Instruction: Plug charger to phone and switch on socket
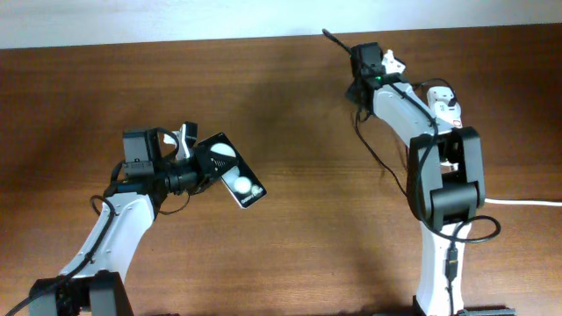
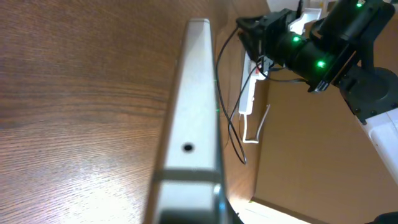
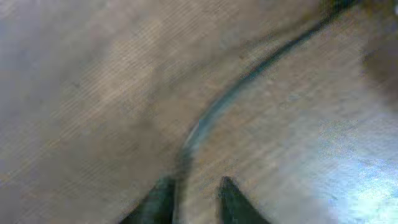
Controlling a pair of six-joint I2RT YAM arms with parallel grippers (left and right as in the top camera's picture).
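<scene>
Phone (image 1: 230, 168) gripped, charger (image 3: 249, 78) by far edge
Left gripper (image 1: 198, 156) clenched the phone; right gripper's (image 3: 194, 202) state was unclear

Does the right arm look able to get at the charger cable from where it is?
Probably yes. The charger cable runs over bare table right up to the fingers of the right gripper, nothing between them. That view is blurred, so a grip is unconfirmed.
</scene>
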